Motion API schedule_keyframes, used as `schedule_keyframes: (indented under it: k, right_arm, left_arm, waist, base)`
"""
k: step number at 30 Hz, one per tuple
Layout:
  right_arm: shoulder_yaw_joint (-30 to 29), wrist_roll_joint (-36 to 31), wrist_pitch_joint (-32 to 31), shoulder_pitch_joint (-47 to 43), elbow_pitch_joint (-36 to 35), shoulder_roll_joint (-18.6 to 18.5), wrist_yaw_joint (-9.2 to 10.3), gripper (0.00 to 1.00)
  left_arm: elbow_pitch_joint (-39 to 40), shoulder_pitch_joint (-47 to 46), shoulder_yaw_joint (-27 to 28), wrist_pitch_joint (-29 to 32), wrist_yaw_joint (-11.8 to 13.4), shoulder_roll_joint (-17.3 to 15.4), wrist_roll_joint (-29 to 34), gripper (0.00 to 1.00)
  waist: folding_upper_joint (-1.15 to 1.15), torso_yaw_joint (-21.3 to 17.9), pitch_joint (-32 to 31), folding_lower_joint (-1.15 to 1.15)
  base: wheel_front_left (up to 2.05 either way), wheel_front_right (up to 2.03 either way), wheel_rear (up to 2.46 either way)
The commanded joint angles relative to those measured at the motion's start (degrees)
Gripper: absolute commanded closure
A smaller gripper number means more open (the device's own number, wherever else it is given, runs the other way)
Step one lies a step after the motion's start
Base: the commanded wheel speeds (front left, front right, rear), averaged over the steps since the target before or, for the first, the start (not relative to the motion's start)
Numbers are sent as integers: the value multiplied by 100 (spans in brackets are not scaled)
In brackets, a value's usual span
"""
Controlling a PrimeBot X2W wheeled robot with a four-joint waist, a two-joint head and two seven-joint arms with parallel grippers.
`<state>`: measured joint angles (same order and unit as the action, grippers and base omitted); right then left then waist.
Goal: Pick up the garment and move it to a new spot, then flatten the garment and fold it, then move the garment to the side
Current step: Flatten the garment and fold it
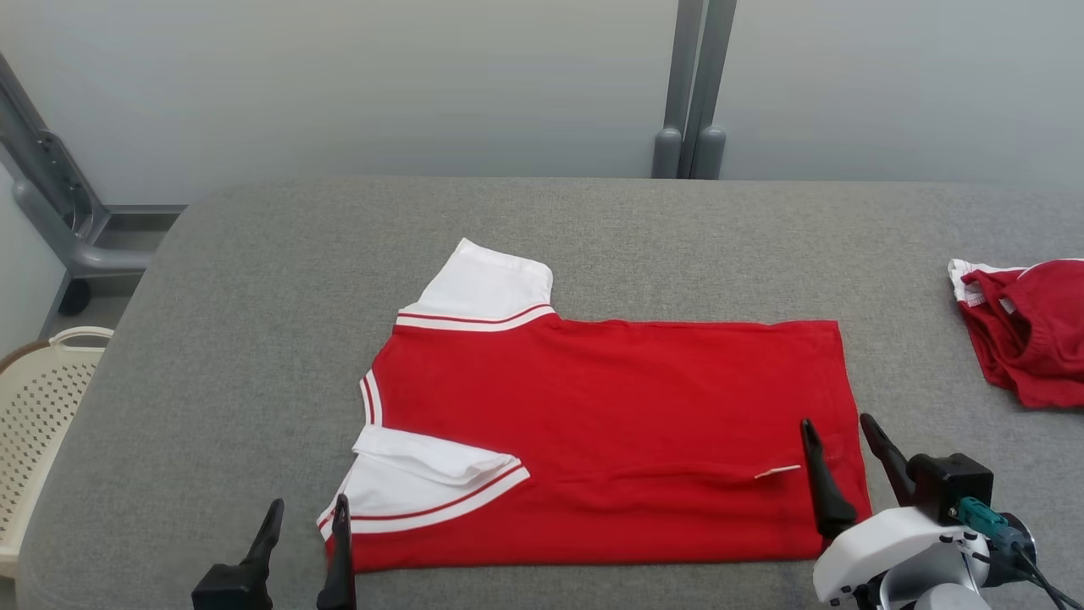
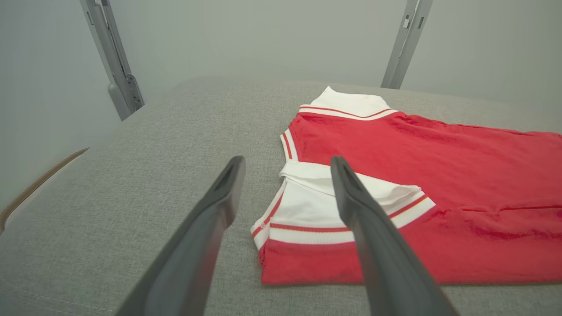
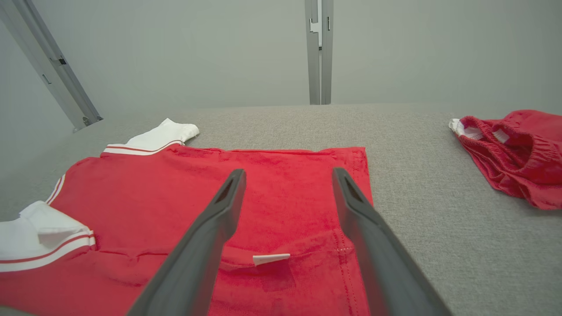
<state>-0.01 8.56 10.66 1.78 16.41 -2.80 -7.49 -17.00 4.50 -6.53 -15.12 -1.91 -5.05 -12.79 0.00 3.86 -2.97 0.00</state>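
Note:
The garment (image 1: pixel 610 424) is a red shirt with white, red-striped sleeves, spread flat across the middle of the grey table (image 1: pixel 254 280), neck end to the left. Its near sleeve is folded in over the body (image 2: pixel 333 197). A small white tag (image 3: pixel 271 258) sticks out of a crease near the hem. My left gripper (image 1: pixel 306 515) hovers open at the shirt's near left corner, by the folded sleeve (image 2: pixel 287 163). My right gripper (image 1: pixel 840 430) stands open over the near right hem corner, its fingers (image 3: pixel 219 210) either side of the tag, holding nothing.
A second red garment (image 1: pixel 1029 326) lies bunched at the table's right edge (image 3: pixel 513 149). A cream perforated basket (image 1: pixel 38 407) sits on the floor left of the table. Grey metal posts (image 1: pixel 694 85) stand against the wall behind.

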Motion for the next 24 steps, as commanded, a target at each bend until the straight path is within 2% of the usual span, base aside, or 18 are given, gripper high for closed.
schedule_keyframes:
  k: [1, 15, 24]
  right_arm:
    - [-45, -9, -19, -2, 54, -20, 2, 0]
    - [-130, 82, 10, 74, 179, -19, 2, 0]
    - [-97, 158, -2, 80, 231, -19, 2, 0]
  left_arm:
    - [-129, 4, -6, -3, -24, -4, 8, 0]
    - [-406, -213, -135, -3, -105, -33, 0, 0]
    - [-412, -259, -179, 21, -52, -72, -45, 0]
  waist:
    - [0, -1, 8, 0]
    - [0, -32, 51, 0]
    - [0, -23, 108, 0]
  base:
    - [0, 0, 0]
    - [0, 0, 0]
    - [0, 0, 0]
